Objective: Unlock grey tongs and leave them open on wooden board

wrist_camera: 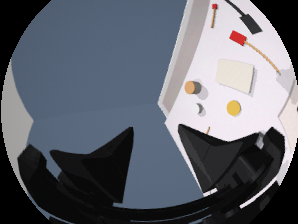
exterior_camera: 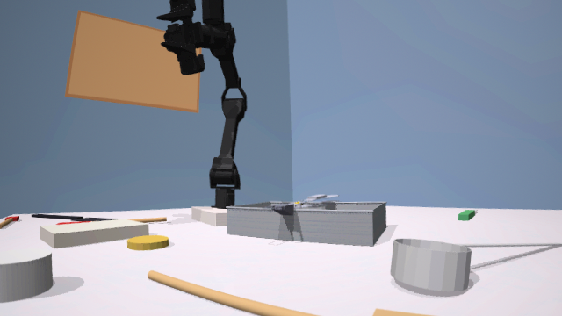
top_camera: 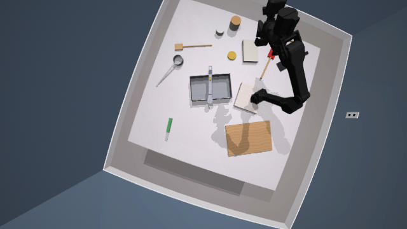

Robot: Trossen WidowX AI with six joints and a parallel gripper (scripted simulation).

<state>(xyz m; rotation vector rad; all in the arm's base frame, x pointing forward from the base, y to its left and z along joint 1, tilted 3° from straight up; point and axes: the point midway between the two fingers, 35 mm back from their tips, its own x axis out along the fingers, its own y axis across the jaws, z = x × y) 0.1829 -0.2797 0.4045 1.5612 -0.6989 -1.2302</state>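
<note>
The grey tongs [top_camera: 210, 90] [exterior_camera: 283, 208] lie across the roasting tin [top_camera: 191, 89] [exterior_camera: 259, 226], over its two long walls. Their arms look closed together, and a small yellow part shows toward one end. The wooden board [top_camera: 261, 143] lies flat on the table, apart from the tin, with arm shadow across it. My gripper [exterior_camera: 162, 31] [wrist_camera: 156, 129] is open and empty, high above the table and well away from the tongs. The tongs, tin and board are out of the wrist view.
The arm stands on a pale base block [top_camera: 243, 97]. A pale block [top_camera: 250, 51] [wrist_camera: 235, 76], a yellow disc [top_camera: 232, 55] [exterior_camera: 147, 242] [wrist_camera: 233, 108], a grey cylinder and an orange-topped cylinder [top_camera: 235, 21] stand behind the tin. A strainer-like cup [top_camera: 178, 60] [exterior_camera: 430, 268] and green-handled tool [top_camera: 169, 125] lie to one side of it.
</note>
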